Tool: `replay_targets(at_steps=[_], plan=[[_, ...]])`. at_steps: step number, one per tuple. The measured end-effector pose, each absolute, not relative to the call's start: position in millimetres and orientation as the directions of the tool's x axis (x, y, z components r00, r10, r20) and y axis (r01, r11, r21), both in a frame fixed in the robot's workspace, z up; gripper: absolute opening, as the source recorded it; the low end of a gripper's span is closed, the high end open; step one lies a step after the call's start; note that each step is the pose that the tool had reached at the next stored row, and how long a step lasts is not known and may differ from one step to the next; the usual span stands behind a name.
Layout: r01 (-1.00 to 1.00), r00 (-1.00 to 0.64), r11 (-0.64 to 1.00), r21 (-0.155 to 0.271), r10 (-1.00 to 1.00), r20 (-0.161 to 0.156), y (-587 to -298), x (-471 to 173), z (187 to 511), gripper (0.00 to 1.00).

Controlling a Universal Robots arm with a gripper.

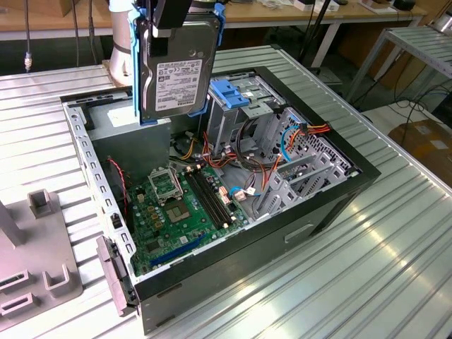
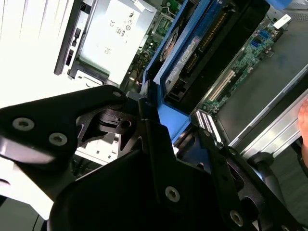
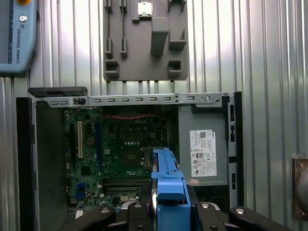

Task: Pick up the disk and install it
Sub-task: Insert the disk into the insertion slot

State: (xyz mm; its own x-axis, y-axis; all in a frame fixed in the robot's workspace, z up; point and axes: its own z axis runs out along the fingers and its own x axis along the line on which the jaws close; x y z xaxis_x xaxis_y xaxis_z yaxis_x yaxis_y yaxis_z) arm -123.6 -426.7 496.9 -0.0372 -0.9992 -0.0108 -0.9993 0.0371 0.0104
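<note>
Jaws clamp the disk (image 1: 173,70), white printed label (image 1: 178,85) showing, upright above the open computer case (image 1: 282,240).

The arm (image 1: 121,49) is a smooth silver-grey tube with a pale blue joint cap (image 1: 120,6). Its pincer (image 2: 175,126) is matte black, all angular linked plates dotted with round silver screws (image 2: 173,194).

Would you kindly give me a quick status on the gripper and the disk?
Gripper shut on the disk. Disk upright, in the air above the open computer case. Cables bunched beside the drive cage.
</note>
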Motion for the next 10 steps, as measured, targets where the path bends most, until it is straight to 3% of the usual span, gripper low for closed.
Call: replay_targets(at_steps=[10], plan=[[-0.999, -0.037, 0.037, 0.01, -0.999, -0.009, -430.5, -123.5, 496.9, 0.37]])
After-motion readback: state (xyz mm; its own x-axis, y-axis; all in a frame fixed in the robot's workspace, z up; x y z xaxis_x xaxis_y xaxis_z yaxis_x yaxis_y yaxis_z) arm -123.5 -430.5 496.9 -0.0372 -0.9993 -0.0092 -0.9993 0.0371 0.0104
